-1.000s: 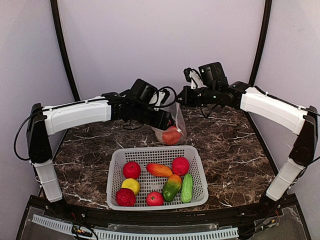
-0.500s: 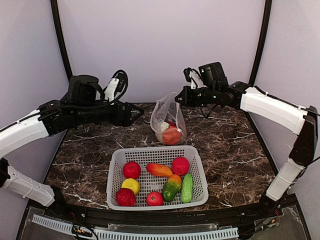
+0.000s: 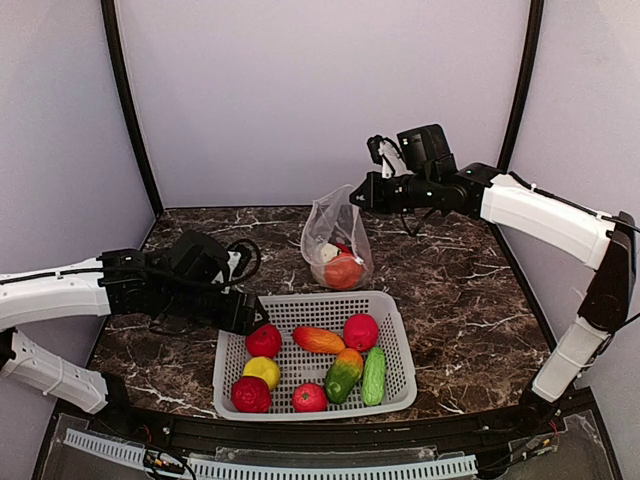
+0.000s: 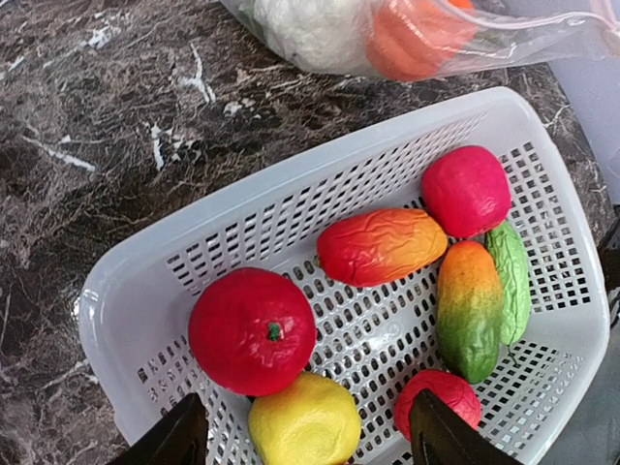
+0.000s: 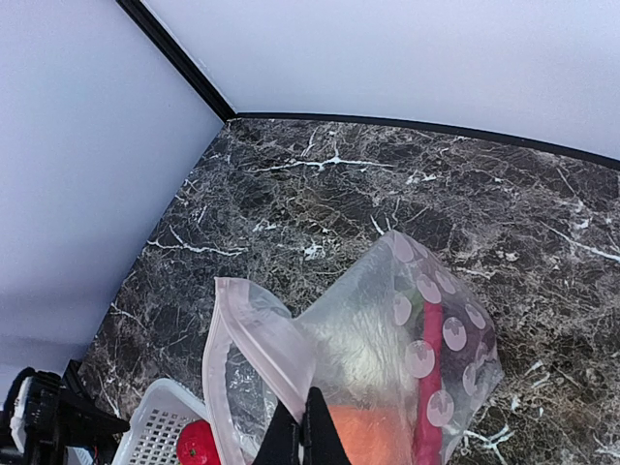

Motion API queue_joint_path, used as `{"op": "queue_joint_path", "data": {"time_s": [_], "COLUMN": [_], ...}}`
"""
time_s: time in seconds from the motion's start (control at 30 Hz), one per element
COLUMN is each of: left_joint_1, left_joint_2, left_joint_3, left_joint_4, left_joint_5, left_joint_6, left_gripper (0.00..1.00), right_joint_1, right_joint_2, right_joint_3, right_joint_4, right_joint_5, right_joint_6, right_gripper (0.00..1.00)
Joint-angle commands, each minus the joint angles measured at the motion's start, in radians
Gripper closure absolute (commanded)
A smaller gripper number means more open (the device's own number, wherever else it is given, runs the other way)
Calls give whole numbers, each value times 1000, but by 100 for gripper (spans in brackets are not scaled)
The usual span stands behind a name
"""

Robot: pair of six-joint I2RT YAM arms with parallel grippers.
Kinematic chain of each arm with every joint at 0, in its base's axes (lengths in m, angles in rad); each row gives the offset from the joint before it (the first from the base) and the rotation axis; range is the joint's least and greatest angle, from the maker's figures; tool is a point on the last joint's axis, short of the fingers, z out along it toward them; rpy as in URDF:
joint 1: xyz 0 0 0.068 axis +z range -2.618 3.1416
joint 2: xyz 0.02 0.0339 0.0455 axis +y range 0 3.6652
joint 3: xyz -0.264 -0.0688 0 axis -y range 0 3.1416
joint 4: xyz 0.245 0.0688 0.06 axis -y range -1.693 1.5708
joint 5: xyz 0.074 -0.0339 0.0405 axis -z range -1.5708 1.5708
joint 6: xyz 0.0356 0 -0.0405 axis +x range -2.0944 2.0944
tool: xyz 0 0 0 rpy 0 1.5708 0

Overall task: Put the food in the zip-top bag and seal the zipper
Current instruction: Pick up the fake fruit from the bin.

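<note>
Zip-top bag (image 3: 337,240): stands upright at rear centre of table (image 3: 450,290), just behind the basket (image 3: 390,310), apart from it. Mouth gapes open; zipper (image 5: 271,339) unsealed along top rim.
R gripper (image 3: 352,193): pinched tight on the bag's upper rim, holding it up.
Bag contents: orange-red tomato (image 3: 344,270), white cauliflower (image 3: 328,252), plus sth. dark pink along one side, not identifiable.
L gripper (image 3: 258,312): fingers spread wide, nothing between them, low over basket's far-left corner, directly above the red round fruit (image 4: 252,331) and yellow fruit (image 4: 304,422).
Basket, front centre of table, also holds: orange-red mango (image 3: 318,340), red fruit (image 3: 361,331), green-orange fruit (image 3: 343,375), cucumber (image 3: 373,376), small tomato (image 3: 310,398), dark red fruit (image 3: 251,395).
</note>
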Motion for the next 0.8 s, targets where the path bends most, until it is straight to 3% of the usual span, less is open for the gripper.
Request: {"op": "queue_joint_path", "data": {"time_s": [0.0,0.3,0.77], "left_joint_1": [-25,-30,-52], "left_joint_2": [52,203,352], "left_joint_3": [-8,17,83], "left_joint_4": [-61,-44,-16], "left_joint_5": [-27,-25,-22], "left_joint_6": [-109,-161,-115], "left_gripper": [29,29,25], "right_joint_1": [3,3,3], "right_joint_2": [-9,-10,-10], "right_joint_3": [17,11,6], "right_joint_4": [31,32,34], "right_joint_5": [3,7,7], "right_joint_6": [5,7,3], "right_gripper": [100,100,100]}}
